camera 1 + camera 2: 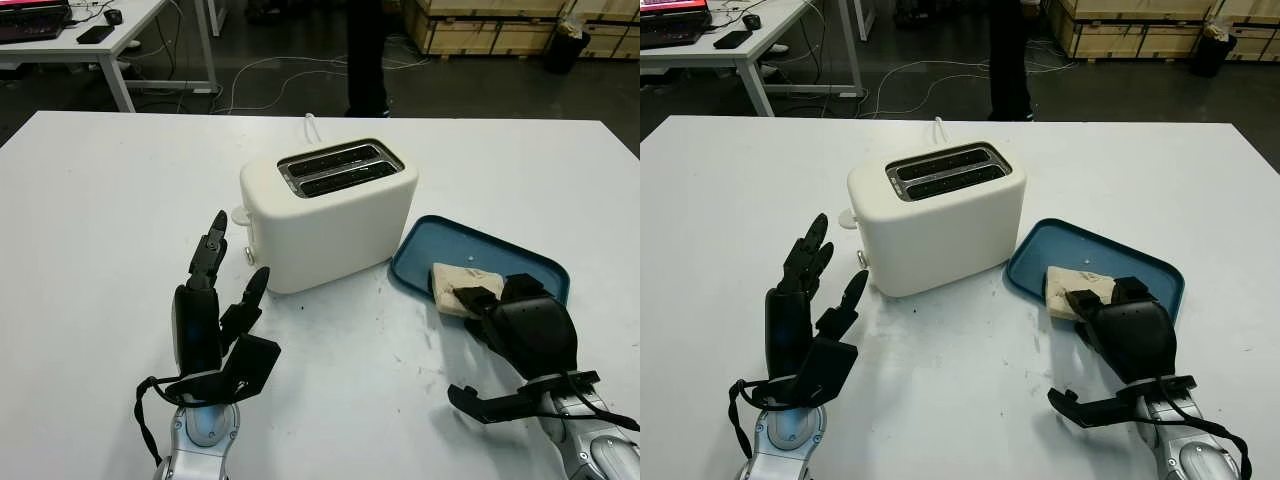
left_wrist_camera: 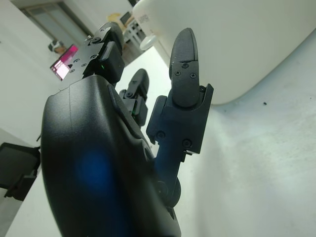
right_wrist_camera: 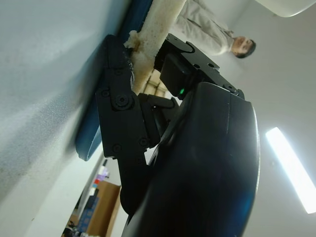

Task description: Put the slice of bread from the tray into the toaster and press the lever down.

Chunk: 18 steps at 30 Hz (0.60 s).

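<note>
bread slice [image 1: 462,288]: pale, on blue tray [image 1: 478,251] | white toaster [image 1: 330,212]: upright, slots empty

Behind the white surface [image 1: 100,200] stands a person [image 1: 367,60] in dark trousers, cables [image 1: 270,75] on the floor, wooden crates [image 1: 490,25] beyond.

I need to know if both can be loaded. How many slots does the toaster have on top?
2. Both run side by side along the top of the white toaster: the rear slot, the front slot. Both look empty.
</note>
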Motion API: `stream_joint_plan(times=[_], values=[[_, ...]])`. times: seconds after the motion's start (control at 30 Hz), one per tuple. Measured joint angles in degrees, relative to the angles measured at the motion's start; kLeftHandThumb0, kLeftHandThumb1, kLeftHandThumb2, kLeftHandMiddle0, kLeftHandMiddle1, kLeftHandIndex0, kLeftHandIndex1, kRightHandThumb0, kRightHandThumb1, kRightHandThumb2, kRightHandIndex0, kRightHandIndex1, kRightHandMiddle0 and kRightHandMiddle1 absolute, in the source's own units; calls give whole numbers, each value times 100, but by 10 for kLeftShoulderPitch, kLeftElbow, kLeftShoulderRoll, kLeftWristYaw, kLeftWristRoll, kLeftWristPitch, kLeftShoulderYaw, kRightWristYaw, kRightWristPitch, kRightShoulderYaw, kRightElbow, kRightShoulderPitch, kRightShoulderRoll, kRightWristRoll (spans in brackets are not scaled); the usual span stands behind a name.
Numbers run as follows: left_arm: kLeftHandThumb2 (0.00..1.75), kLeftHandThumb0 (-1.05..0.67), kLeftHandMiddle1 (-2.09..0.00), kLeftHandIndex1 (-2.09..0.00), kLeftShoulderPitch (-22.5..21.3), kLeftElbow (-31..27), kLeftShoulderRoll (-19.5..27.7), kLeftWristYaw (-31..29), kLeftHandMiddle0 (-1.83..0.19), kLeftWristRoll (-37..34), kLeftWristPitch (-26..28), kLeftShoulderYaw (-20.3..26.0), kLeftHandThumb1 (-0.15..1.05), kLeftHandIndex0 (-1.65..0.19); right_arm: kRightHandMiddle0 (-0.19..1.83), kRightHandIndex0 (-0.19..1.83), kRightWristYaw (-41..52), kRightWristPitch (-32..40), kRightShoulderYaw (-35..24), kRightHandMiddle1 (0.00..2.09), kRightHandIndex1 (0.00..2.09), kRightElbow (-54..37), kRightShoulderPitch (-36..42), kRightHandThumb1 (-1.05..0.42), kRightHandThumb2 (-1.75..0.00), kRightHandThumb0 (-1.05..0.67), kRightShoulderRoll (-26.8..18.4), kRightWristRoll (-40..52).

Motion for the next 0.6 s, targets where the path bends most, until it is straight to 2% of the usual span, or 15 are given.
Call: stream_joint_plan(times=[0.07,0.17,0.27,0.33,0.4,0.5,0.6], values=[[33,-50,-9,0,0,0,0,-1,-41,-4,0,0,92,-33,75,59,0,1,1,91,161,0,-1,-92,-16,-36,0,0],[33,-51,-9,-1,0,0,0,-2,-42,-5,0,-1,92,-33,79,60,1,1,2,76,156,0,-1,-92,-18,-36,-1,1],[31,-48,-8,0,0,2,0,-2,-42,-6,0,-1,92,-33,80,57,17,-1,2,73,158,-6,-2,-92,-19,-36,-6,13],[31,-48,-8,0,0,3,0,-2,-42,-6,-1,-1,92,-33,73,52,33,-10,-2,92,166,-11,-3,-92,-20,-36,-9,38],[31,-49,-8,0,0,5,0,-2,-42,-6,-1,-1,92,-33,61,52,41,-29,-13,125,173,-11,-5,-92,-15,-35,-9,81],[32,-50,-8,0,-1,9,0,-2,-42,-6,-1,-1,92,-33,64,59,45,-85,-40,125,174,1,-15,-92,-14,-39,-11,161],[32,-50,-8,0,-2,10,0,-2,-43,-6,-2,0,92,-33,57,67,44,-122,-59,152,175,25,-38,-92,-21,-46,-19,202]])
